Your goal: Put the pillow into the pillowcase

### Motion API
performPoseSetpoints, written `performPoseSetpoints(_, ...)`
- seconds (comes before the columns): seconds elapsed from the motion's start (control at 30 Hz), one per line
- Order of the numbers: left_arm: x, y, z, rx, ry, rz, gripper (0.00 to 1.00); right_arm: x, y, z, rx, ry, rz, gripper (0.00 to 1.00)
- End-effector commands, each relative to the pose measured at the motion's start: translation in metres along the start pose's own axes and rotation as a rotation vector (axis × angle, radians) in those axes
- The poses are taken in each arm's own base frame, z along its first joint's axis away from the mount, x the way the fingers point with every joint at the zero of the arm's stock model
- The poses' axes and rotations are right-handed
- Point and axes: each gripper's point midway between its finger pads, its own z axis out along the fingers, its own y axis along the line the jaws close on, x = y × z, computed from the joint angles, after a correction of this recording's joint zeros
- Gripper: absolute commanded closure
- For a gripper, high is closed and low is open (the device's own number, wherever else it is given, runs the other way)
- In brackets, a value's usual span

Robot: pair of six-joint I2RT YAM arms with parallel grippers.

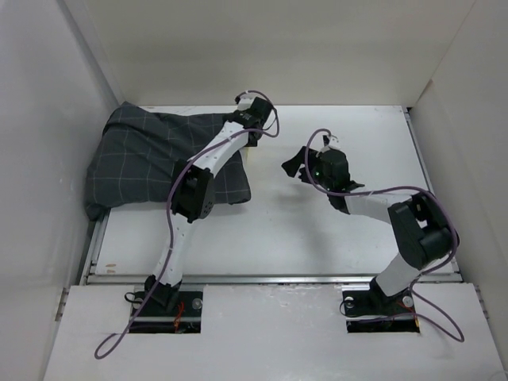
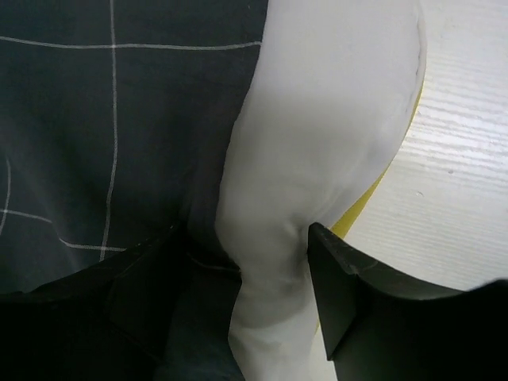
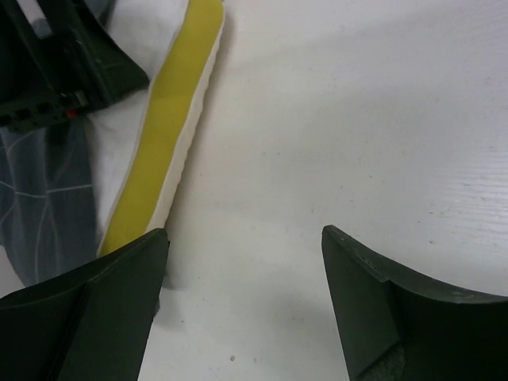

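Note:
The dark grey grid-patterned pillowcase point(image 1: 155, 163) lies bulging at the far left of the table. The cream pillow is almost wholly inside it; only a sliver point(image 1: 251, 155) shows at the case's right edge. In the left wrist view my left gripper point(image 2: 246, 254) is closing on a fold of the pillow point(image 2: 317, 143), right beside the pillowcase point(image 2: 119, 119). My right gripper point(image 1: 305, 163) is open and empty, hovering just right of the pillow's edge. In the right wrist view its fingers point(image 3: 119, 302) stand wide apart next to the pillow's yellow band point(image 3: 171, 119).
White walls enclose the white table point(image 1: 333, 230) on the left, back and right. The pillowcase lies against the left wall. A metal rail point(image 1: 270, 278) runs along the table's near edge.

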Motion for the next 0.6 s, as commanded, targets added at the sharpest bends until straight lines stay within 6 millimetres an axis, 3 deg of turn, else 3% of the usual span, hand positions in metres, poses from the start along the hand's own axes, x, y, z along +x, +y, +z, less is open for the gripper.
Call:
performPoseSetpoints(0.0, -0.028, 0.043, -0.021, -0.085, -0.057, -0.065, 0.43, -0.009, 0.021, 0.012, -0.08, 0.012, -0.032, 0.17)
performPoseSetpoints(0.07, -0.024, 0.058, -0.014, -0.128, -0.039, -0.081, 0.47, -0.002, 0.018, 0.02, -0.083, 0.038, -0.04, 0.17)
performPoseSetpoints(0.2, -0.024, 0.062, -0.017, -0.137, -0.042, -0.064, 0.66, 0.003, 0.019, 0.036, -0.103, 0.062, -0.039, 0.17)
performPoseSetpoints(0.27, -0.026, 0.065, -0.019, -0.146, -0.044, -0.054, 0.66, 0.003, 0.025, 0.041, -0.128, 0.072, -0.04, 0.17)
performPoseSetpoints(0.3, -0.029, 0.066, -0.023, -0.143, -0.052, -0.061, 0.65, 0.008, 0.021, 0.043, -0.12, 0.083, -0.039, 0.17)
performPoseSetpoints(0.33, -0.03, 0.07, -0.02, -0.149, -0.049, -0.067, 0.56, 0.002, 0.025, 0.045, -0.128, 0.073, -0.04, 0.17)
performPoseSetpoints(0.43, -0.042, 0.082, -0.039, -0.146, -0.079, -0.079, 0.29, -0.003, 0.032, 0.048, -0.148, 0.062, -0.043, 0.17)
performPoseSetpoints(0.5, -0.038, 0.087, -0.035, -0.158, -0.064, -0.073, 0.24, -0.005, 0.032, 0.051, -0.151, 0.059, -0.054, 0.17)
performPoseSetpoints(0.57, -0.042, 0.094, -0.044, -0.164, -0.084, -0.095, 0.24, -0.001, 0.029, 0.053, -0.144, 0.067, -0.053, 0.17)
